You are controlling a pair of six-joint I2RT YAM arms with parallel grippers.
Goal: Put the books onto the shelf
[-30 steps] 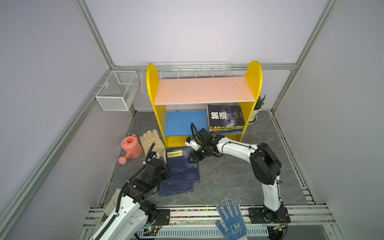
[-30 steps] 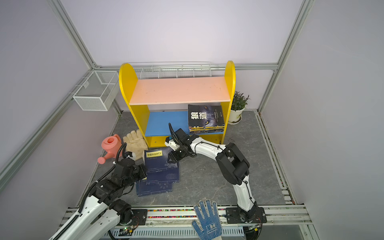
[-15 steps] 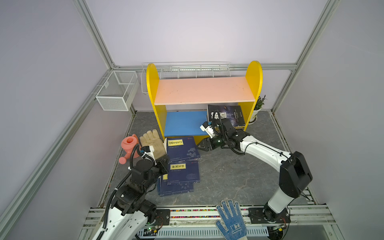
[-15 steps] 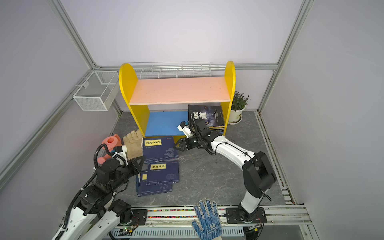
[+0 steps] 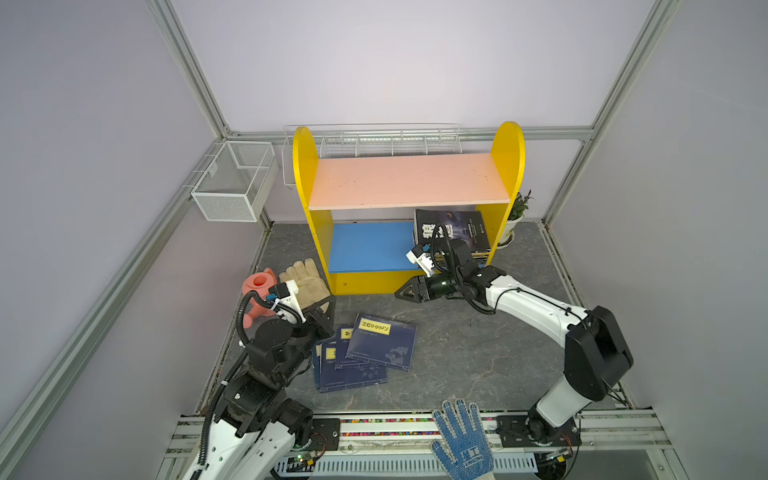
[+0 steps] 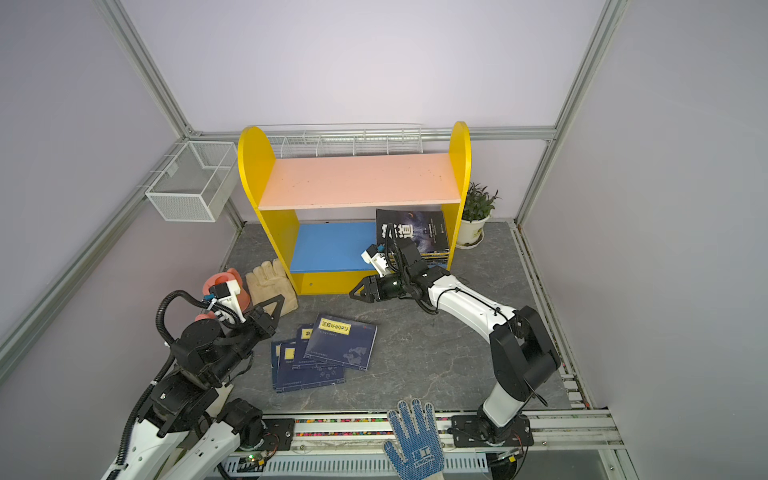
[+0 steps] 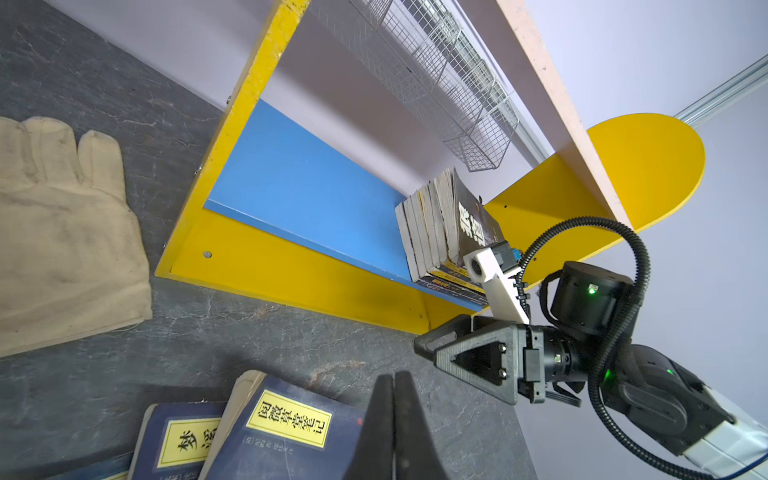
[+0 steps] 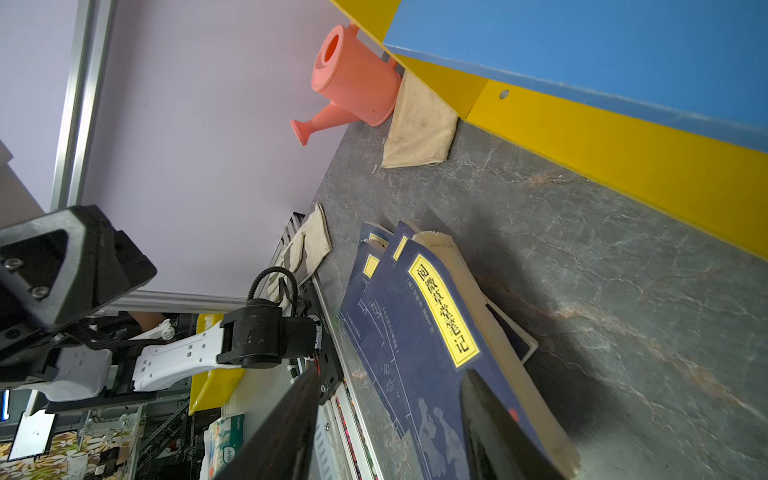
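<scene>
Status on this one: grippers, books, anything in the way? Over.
Left gripper shut, empty; right gripper open, empty, before the shelf. Navy books piled on the floor; dark books on the blue board. Tan glove beside the shelf, off the path.

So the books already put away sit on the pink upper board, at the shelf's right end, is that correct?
Not quite: those books sit on the blue lower board, at the right end of the shelf, as both top views show.

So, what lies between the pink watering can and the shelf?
A beige work glove, lying flat on the floor between watering can and shelf; both top views show it.
</scene>
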